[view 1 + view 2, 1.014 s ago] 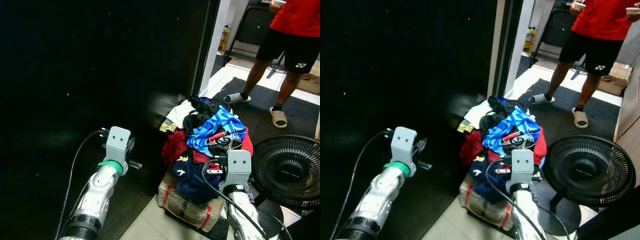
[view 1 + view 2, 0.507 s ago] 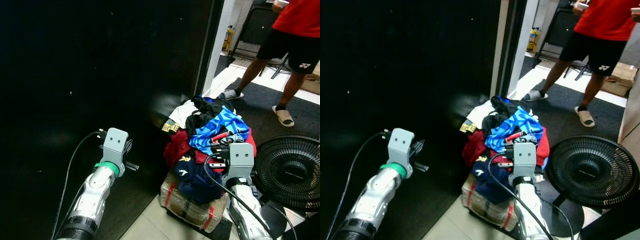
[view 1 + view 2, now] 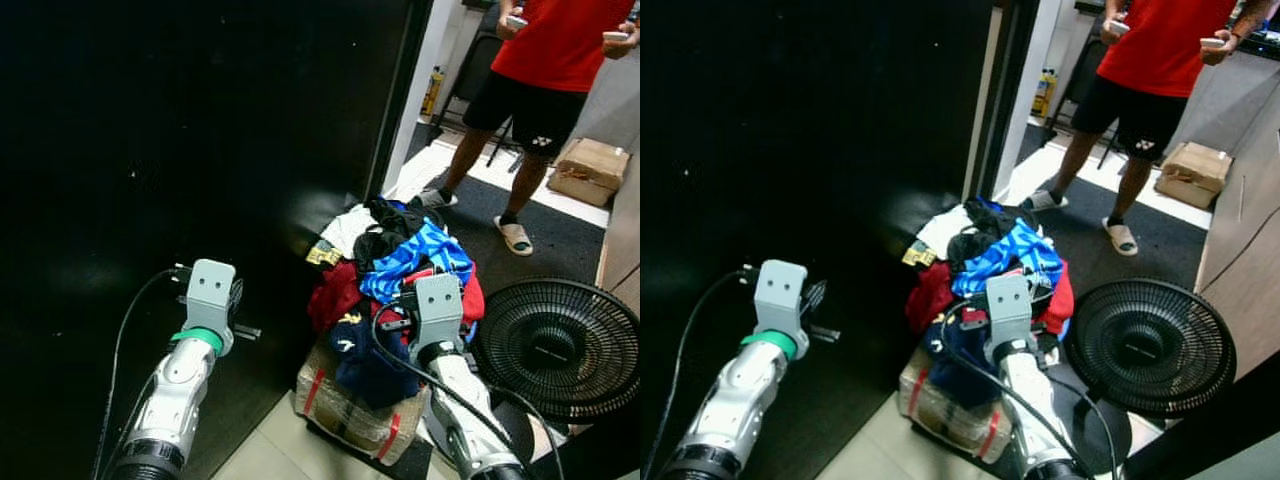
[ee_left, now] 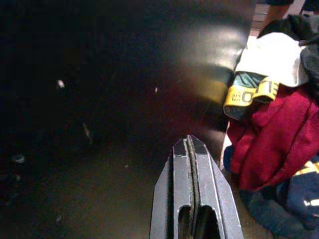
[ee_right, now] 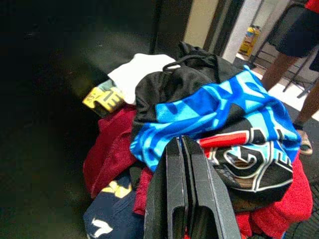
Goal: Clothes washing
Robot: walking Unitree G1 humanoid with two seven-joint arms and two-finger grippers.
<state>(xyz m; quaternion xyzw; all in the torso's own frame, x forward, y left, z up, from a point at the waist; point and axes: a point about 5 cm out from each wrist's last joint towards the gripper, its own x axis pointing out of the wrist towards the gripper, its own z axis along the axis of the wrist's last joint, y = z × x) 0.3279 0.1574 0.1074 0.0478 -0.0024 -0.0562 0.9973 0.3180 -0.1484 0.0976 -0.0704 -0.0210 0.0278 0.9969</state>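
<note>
My left gripper [image 4: 191,149] fingers pressed together by the black wall [image 3: 200,130], my right gripper [image 5: 182,149] fingers pressed together over the clothes pile [image 3: 395,285] on a wrapped bundle [image 3: 350,410], fan [image 3: 560,345] beside it, a person [image 3: 545,60] standing beyond.

Silver arms, grey wrist blocks, black claws [image 4: 192,199].

This looks like a room in a home. A big heap of mixed clothes in blue, red, white and black [image 3: 395,275] sits on a wrapped bundle on the pale tiled floor [image 3: 290,445], next to a shiny black wall panel [image 3: 200,150] and a round black floor fan [image 3: 560,345]. A person in a red shirt, black shorts and slippers [image 3: 535,80] stands on a dark mat by a brown cardboard box [image 3: 588,168].
</note>
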